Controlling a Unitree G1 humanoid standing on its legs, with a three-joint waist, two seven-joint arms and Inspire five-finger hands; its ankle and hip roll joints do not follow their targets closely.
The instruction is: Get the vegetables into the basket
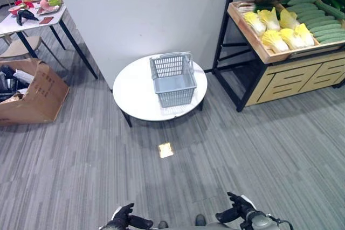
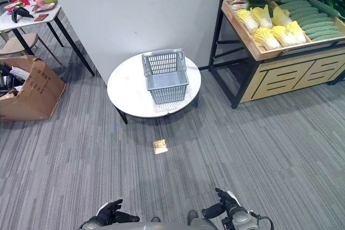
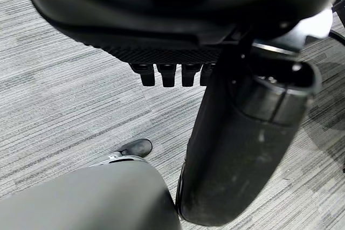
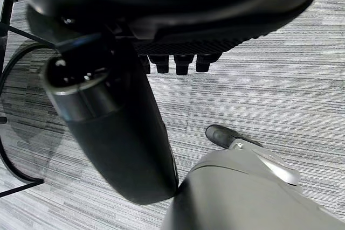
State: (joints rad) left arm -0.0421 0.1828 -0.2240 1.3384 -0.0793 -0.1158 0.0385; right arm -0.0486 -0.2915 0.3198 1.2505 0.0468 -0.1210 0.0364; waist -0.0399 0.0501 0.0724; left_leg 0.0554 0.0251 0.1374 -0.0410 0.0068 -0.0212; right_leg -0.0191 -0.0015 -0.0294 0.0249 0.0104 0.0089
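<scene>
A grey plastic basket [image 1: 173, 79] stands empty on a round white table [image 1: 135, 92] in the middle of the room. The vegetables lie in a wooden crate on a shelf [image 1: 264, 52] at the right: yellow-green cabbages [image 1: 280, 30] and a stack of green cucumbers [image 1: 321, 20]. My left hand [image 1: 123, 216] and right hand [image 1: 240, 206] hang low at the near edge, far from table and shelf. Both are open with relaxed fingers and hold nothing. In the wrist views, the left hand's thumb [image 3: 242, 149] and the right hand's thumb [image 4: 113, 133] hang over grey carpet.
A tall grey partition [image 1: 140, 14] rises behind the round table. An open cardboard box [image 1: 38, 90] sits on the floor at the left, beside a chair [image 1: 21, 47] and a white table [image 1: 21, 22] with food items. A small yellow mark [image 1: 166, 150] lies on the carpet.
</scene>
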